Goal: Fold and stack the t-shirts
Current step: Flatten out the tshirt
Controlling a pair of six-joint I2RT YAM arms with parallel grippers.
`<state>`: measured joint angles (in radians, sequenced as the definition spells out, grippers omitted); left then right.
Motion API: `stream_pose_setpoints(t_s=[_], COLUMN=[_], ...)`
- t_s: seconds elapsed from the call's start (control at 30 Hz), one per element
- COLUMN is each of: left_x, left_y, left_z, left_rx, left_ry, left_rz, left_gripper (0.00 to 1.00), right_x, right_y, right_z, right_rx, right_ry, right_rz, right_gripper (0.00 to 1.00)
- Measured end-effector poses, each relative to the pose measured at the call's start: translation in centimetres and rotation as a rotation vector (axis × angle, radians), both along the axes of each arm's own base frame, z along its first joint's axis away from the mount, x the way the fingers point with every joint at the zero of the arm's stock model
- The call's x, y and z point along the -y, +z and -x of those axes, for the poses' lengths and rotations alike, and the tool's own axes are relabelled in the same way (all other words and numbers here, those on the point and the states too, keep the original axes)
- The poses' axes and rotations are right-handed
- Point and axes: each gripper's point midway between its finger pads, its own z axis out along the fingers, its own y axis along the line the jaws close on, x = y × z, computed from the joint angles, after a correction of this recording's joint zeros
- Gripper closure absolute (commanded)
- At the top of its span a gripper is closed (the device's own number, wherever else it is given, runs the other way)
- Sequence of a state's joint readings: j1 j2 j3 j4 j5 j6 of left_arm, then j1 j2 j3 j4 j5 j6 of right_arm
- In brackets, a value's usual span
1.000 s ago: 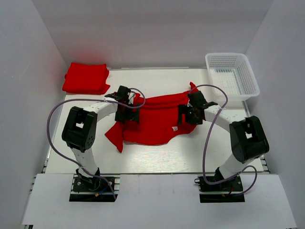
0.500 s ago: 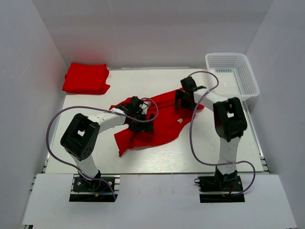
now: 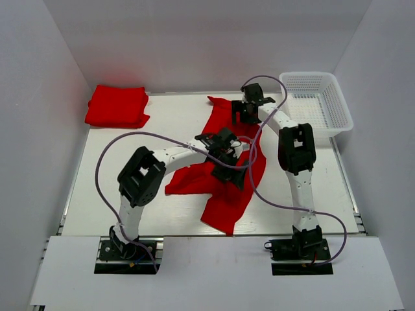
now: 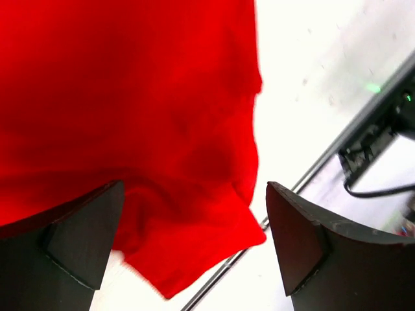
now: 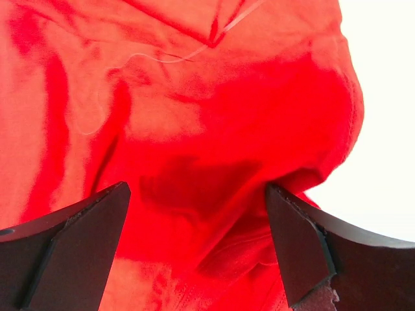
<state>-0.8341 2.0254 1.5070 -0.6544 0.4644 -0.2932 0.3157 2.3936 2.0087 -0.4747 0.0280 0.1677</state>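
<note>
As viewed from above, loose t-shirt: crumpled, drawn out in a long band from the far middle of the table to its near middle; narrow at the far end, wider toward the near end.
Folded t-shirts: neat red stack in the far left corner, well apart from the loose one.
Left gripper: over the middle of the loose t-shirt; in wrist view fingers set apart, red cloth across the gap, bare table and its edge beyond.
Right gripper: at the far end of the same shirt; in wrist view fingers set apart, bunched cloth filling the gap; any pinch on the cloth not discernible.
Basket: white mesh, far right corner, near the right gripper.
</note>
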Motion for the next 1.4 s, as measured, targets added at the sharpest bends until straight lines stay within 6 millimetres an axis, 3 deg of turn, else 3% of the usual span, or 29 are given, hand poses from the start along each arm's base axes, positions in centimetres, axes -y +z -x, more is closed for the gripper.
stream_pose_setpoints(t_s=[0.1, 0.23, 0.4, 0.57, 0.67, 0.73, 0.83, 1.0, 1.17, 1.27, 1.4], left_x=[-0.9, -4.2, -8.6, -12.0, -12.3, -11.8, -10.9, -11.0, -12.0, -12.5, -12.9], left_y=[1.2, 2.1, 4.0, 4.3, 3.5, 3.0, 2.7, 0.9, -0.9, -1.5, -2.2], left_z=[-1.9, -3.9, -4.7, -2.8, -2.0, -1.9, -1.9, -2.8, -3.8, -4.1, -4.4], left_rx=[0.074, 0.187, 0.284, 0.300, 0.275, 0.272, 0.266, 0.268, 0.276, 0.281, 0.288], left_ry=[0.041, 0.138, 0.266, 0.323, 0.330, 0.332, 0.335, 0.372, 0.409, 0.430, 0.460], left_rz=[-0.043, -0.177, -0.319, -0.368, -0.376, -0.358, -0.329, -0.374, -0.459, -0.489, -0.525], left_gripper=[0.00, 0.00, 0.10, 0.13, 0.16, 0.17, 0.18, 0.23, 0.27, 0.35, 0.35], right_x=[-0.1, 0.5, 3.1, 7.0, 8.5, 9.1, 10.0, 10.9, 11.3, 11.5, 11.7], right_y=[0.3, 1.2, 5.9, 11.0, 12.9, 13.0, 11.7, 9.6, 10.0, 10.8, 11.4], right_z=[-0.1, 0.3, 1.1, 5.6, 9.5, 12.2, 16.2, 20.0, 21.4, 21.6, 21.8], right_rx=[0.005, -0.006, 0.025, 0.069, 0.095, 0.099, 0.058, -0.015, -0.014, 0.009, 0.027], right_ry=[0.030, 0.050, -0.029, -0.164, -0.223, -0.247, -0.266, -0.280, -0.288, -0.294, -0.299], right_rz=[-0.007, -0.018, -0.031, -0.007, -0.005, -0.008, 0.000, 0.018, 0.018, 0.015, 0.011], right_gripper=[0.10, 0.10, 0.10, 0.10, 0.10, 0.10, 0.10, 0.10, 0.10, 0.10, 0.10])
